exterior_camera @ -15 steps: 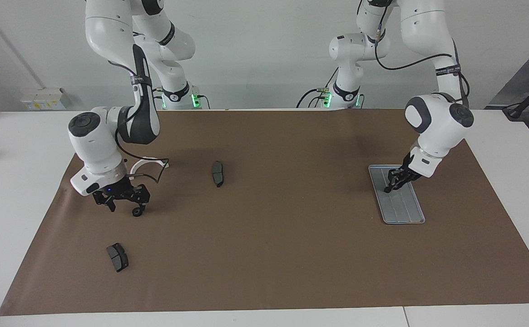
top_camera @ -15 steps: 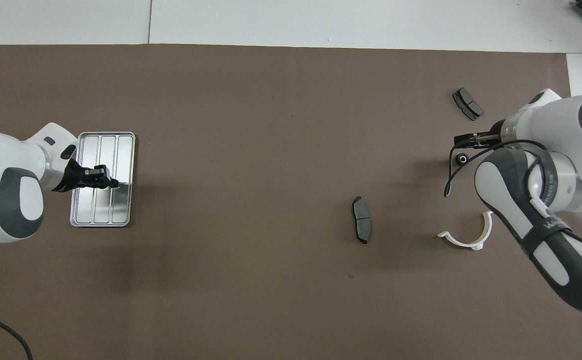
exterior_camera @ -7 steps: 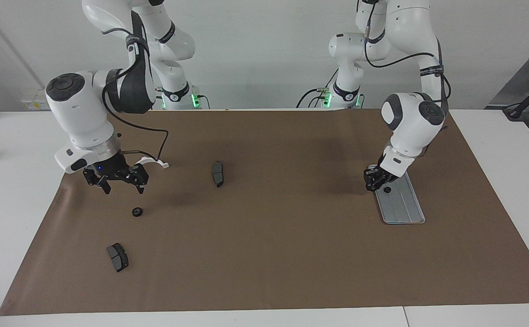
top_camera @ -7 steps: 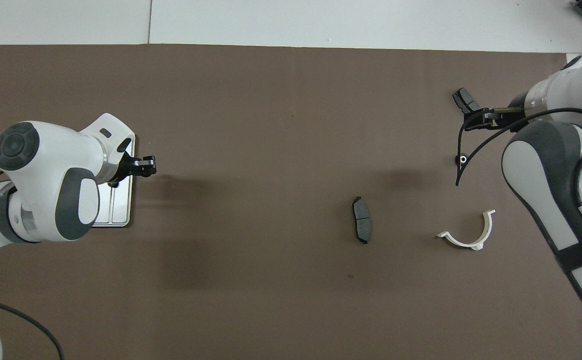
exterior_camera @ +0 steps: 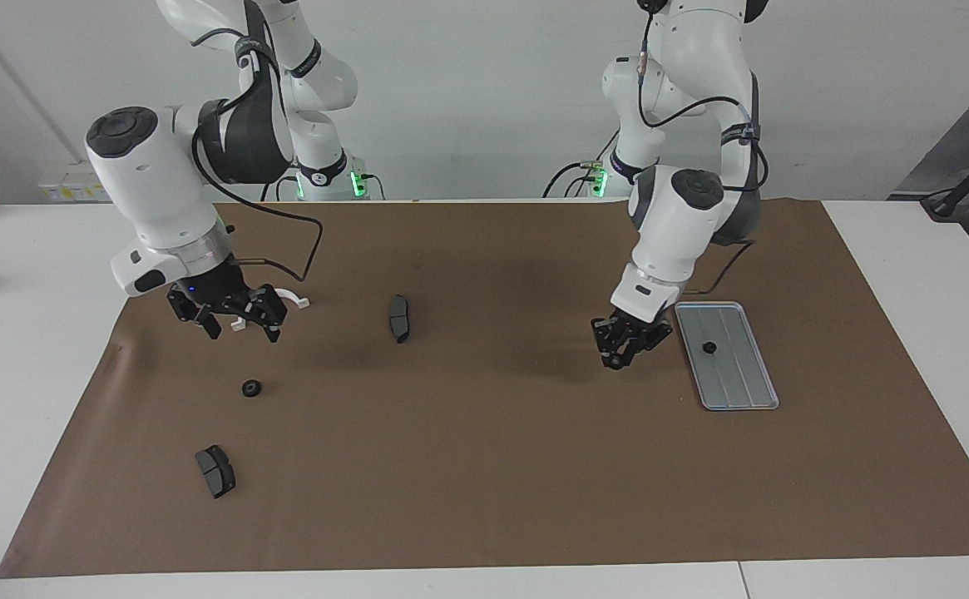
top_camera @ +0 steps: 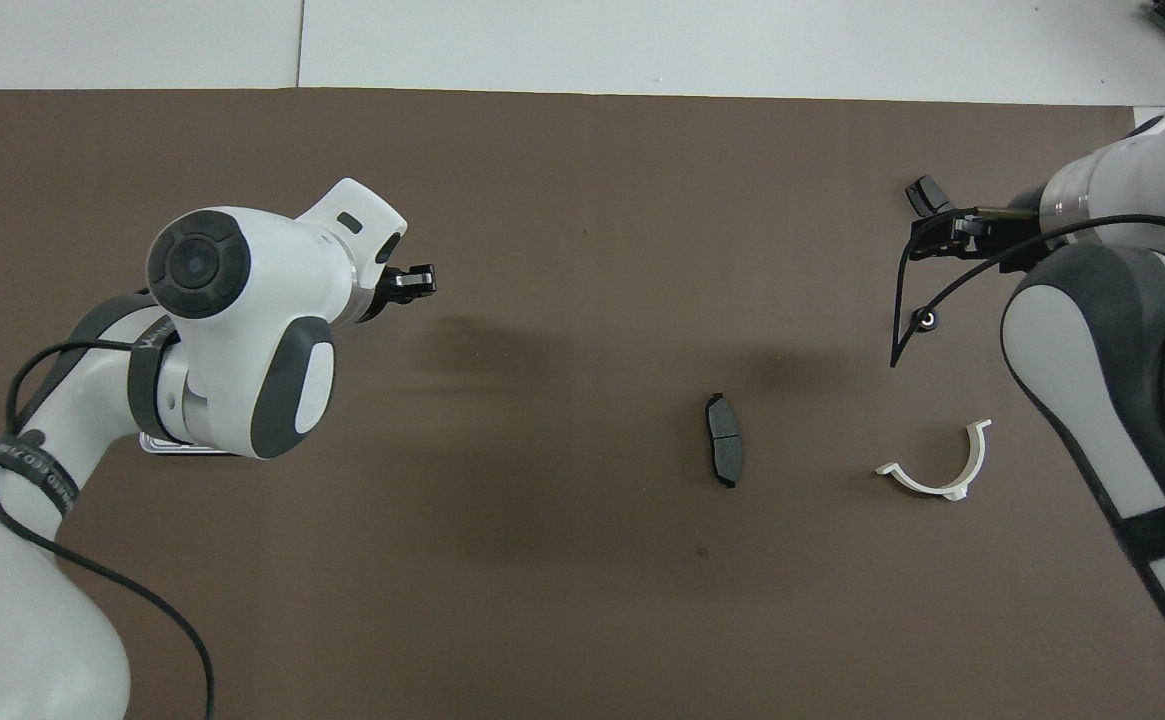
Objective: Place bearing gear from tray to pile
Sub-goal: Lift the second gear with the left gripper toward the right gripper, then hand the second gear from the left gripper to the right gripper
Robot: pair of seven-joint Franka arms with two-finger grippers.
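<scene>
The silver-grey tray (exterior_camera: 740, 389) lies at the left arm's end of the mat; in the overhead view only a sliver of it (top_camera: 182, 448) shows under the left arm. One small black bearing gear (exterior_camera: 709, 347) sits on it. My left gripper (exterior_camera: 617, 356) (top_camera: 414, 283) hangs over bare mat beside the tray, toward the table's middle, fingers together with a small dark round gear at their tips. A single black gear (exterior_camera: 251, 388) (top_camera: 927, 319) lies on the mat at the right arm's end. My right gripper (exterior_camera: 234, 326) (top_camera: 954, 226) is open and empty above the mat near that gear.
Two dark grey wedge pads lie on the brown mat, one near the middle (exterior_camera: 398, 317) (top_camera: 724, 438) and one farther from the robots at the right arm's end (exterior_camera: 215, 471). A white half-ring bracket (exterior_camera: 289, 297) (top_camera: 937, 470) lies beside the right gripper.
The right gripper, already open, rose from the gear on the mat. The left gripper left the tray and moved toward the table's middle; one gear stays on the tray.
</scene>
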